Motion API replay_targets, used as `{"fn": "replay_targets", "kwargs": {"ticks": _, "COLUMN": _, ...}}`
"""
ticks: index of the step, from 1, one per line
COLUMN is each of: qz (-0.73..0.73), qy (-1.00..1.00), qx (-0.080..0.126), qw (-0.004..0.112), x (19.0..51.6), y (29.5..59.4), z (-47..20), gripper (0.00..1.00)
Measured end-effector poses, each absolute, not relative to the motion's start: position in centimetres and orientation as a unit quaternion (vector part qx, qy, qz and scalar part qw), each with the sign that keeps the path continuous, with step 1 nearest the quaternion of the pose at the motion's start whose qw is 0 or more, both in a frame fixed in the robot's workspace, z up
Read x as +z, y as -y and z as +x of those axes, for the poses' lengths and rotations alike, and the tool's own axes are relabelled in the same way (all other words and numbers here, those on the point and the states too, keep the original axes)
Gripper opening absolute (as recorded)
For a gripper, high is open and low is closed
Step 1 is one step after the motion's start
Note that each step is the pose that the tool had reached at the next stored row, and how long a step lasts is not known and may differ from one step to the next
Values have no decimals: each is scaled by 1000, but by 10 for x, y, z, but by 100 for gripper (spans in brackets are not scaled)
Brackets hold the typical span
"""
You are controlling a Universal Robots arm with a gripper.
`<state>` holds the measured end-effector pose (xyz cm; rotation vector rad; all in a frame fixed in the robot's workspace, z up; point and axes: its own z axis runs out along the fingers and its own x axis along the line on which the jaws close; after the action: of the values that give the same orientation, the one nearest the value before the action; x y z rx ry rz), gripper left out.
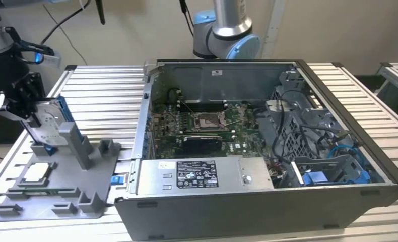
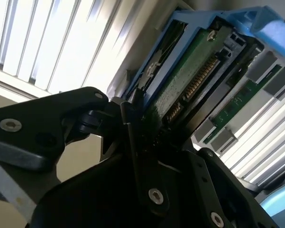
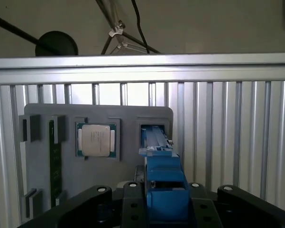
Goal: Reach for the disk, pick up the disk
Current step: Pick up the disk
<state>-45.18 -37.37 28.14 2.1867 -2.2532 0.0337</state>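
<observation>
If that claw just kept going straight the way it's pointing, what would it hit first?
The gripper is clamped on the disk, so nothing comes before that. Straight beyond it, in the first wrist view, lies the grey holder tray; the gap between them is unclear.

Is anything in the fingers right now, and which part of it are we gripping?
The gripper holds the disk: fingers clamp its two flat faces at the blue-framed upper end.

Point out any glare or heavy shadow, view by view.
Second wrist view: the table burns out white behind the disk, and the gripper is nearly black. First wrist view: the table slats glare beyond the tray. Exterior view: even light, no strong glare.
</observation>
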Motion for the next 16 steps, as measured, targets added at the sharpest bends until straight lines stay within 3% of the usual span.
{"fn": "replay_targets", "kwargs": {"ticks": 16, "qz": 698, "qy": 716, "qx": 10, "qw": 0, "x": 326, "y": 374, "z": -452, "gripper": 0}}
